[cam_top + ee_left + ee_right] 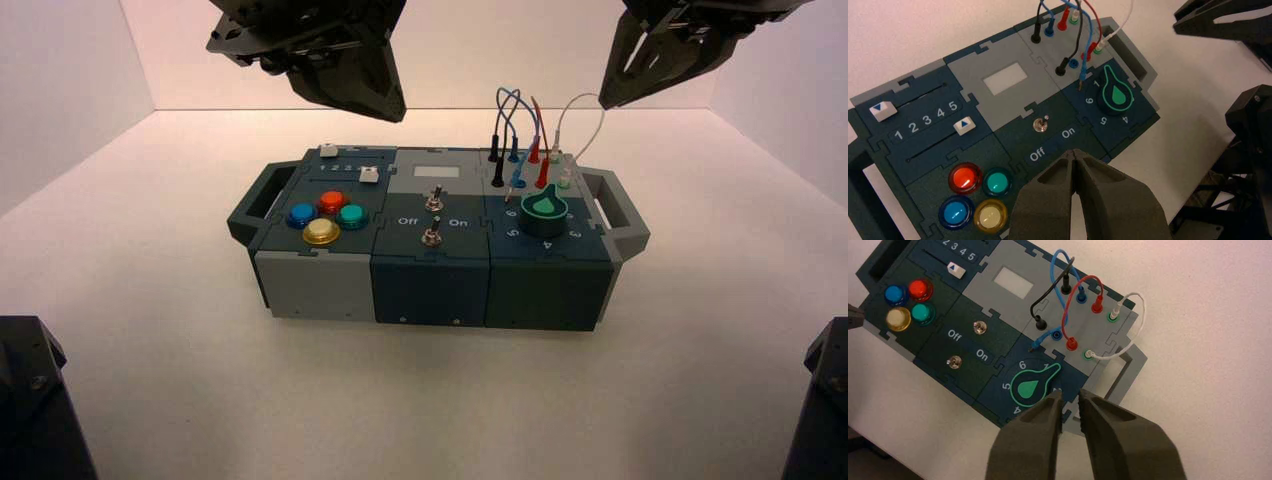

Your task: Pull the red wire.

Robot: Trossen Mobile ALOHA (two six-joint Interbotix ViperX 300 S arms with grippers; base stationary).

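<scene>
The red wire point(1068, 300) is a short loop on the box's grey jack panel, with both red plugs seated in sockets, one at the back point(1096, 306) and one nearer the knob point(1072, 343). It also shows in the high view point(538, 150) and in the left wrist view point(1091, 50). My right gripper point(1070, 397) hovers above the box's right end by the green knob, its fingers a narrow gap apart and empty; it is high at the upper right in the high view point(608, 100). My left gripper point(1075, 152) is shut and empty above the toggle panel point(395, 110).
The blue wire point(1055, 270) has one plug loose, its pin point(1035, 344) lying over the knob panel. The black wire point(1040, 322) and white wire point(1128, 347) flank the red one. The green knob point(1030, 387), toggles, four coloured buttons point(908, 302) and sliders fill the box.
</scene>
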